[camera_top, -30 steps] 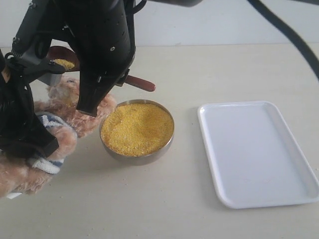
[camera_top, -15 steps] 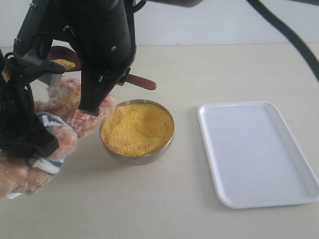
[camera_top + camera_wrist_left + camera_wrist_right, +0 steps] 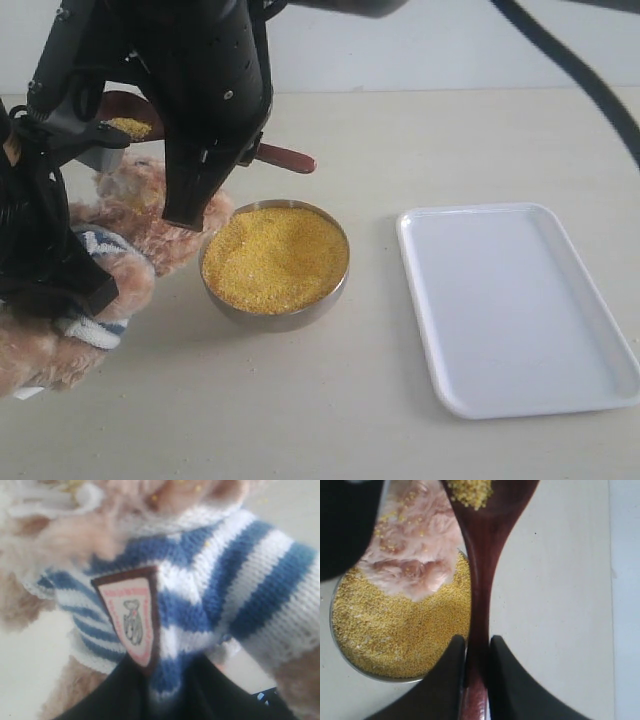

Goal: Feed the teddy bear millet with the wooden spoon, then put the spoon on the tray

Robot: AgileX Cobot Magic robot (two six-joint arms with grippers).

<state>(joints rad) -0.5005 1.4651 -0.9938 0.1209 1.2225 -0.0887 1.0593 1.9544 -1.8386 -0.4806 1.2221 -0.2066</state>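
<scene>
Barely shifted since a second ago. Clamping wooden spoon (image 3: 480, 580), heaped with millet (image 3: 470, 490), in right gripper (image 3: 477, 665) over face of teddy bear (image 3: 135, 195); apparently pinching its shirt in left gripper (image 3: 165, 697). Mid-feeding, tray (image 3: 515, 305) untouched.

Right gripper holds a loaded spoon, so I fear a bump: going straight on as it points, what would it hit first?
Probably the teddy bear, its fur beside the millet: the right gripper, shut on the wooden spoon, points down there. Possibly the millet's edge instead; depth is unclear.
</scene>
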